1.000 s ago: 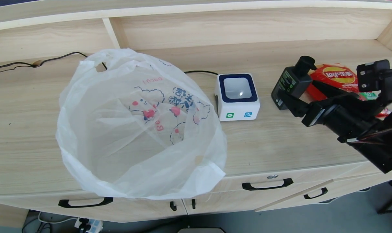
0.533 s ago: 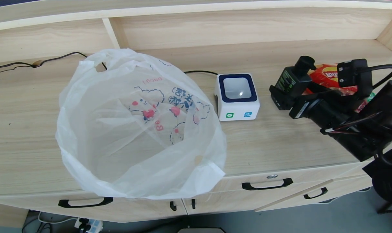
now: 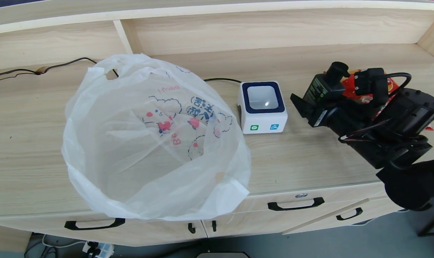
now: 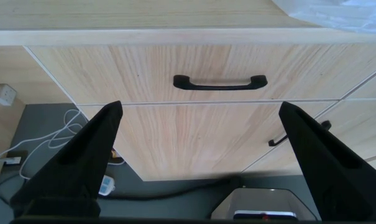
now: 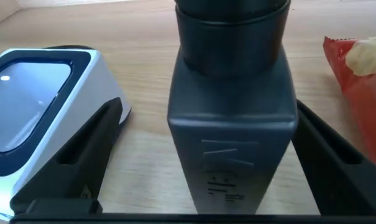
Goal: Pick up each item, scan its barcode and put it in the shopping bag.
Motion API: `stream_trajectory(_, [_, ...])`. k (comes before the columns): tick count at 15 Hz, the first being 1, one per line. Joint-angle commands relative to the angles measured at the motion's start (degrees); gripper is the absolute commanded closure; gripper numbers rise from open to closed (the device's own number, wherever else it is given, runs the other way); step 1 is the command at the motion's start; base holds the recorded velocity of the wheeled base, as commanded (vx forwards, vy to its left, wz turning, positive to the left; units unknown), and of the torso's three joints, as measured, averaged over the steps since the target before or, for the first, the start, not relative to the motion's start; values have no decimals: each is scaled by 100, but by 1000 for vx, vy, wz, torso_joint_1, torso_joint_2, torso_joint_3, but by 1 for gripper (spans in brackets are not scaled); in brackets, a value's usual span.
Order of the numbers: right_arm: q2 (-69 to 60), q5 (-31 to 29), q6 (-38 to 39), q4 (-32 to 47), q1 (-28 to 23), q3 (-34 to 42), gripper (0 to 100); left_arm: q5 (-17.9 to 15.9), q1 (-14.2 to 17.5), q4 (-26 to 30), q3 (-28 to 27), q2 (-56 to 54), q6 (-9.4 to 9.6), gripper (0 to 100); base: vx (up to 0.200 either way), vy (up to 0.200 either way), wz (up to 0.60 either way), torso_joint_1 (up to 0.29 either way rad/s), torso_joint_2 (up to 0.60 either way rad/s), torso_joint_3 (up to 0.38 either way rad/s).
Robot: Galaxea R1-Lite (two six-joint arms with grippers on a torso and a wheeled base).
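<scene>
Wood counter (image 3: 310,161) — R hand (image 5: 206,124) spread round dark bottle (image 3: 324,89) nr scanner (image 3: 263,106)

Counter (image 3: 310,168): light wood, with a raised back ledge (image 3: 238,32) along the rear. Black cable (image 3: 59,65) lies on the counter at the left rear and runs off the left edge. Drawers below the counter, each with a black handle (image 3: 296,205). Power strip (image 3: 98,248) on the grey floor under the left drawer. Left wrist view: drawer front (image 4: 194,137), white cord (image 4: 45,140) on the floor, wall socket (image 4: 2,94) near it.
</scene>
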Motion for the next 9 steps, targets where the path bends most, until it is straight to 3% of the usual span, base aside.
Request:
stream_trajectory(1, [209,-5,2,-6,-9,-167,0,1,2,-4,0,0,2,0,0,0,0,0,0,0])
stream_trajectory(2, [218,-5,2,-6,-18,-158,0,1,2,-4,0,9,2,0,0,0,0,0,0,0])
stream_trajectory(3, [218,-5,20,-6,-26,-114,100,1,2,-4,0,9,2,0,0,0,0,0,0,0])
stream_trajectory(9, [227,57,55,-120,-26,-342,100,1,2,-4,0,9,2,0,0,0,0,0,0,0])
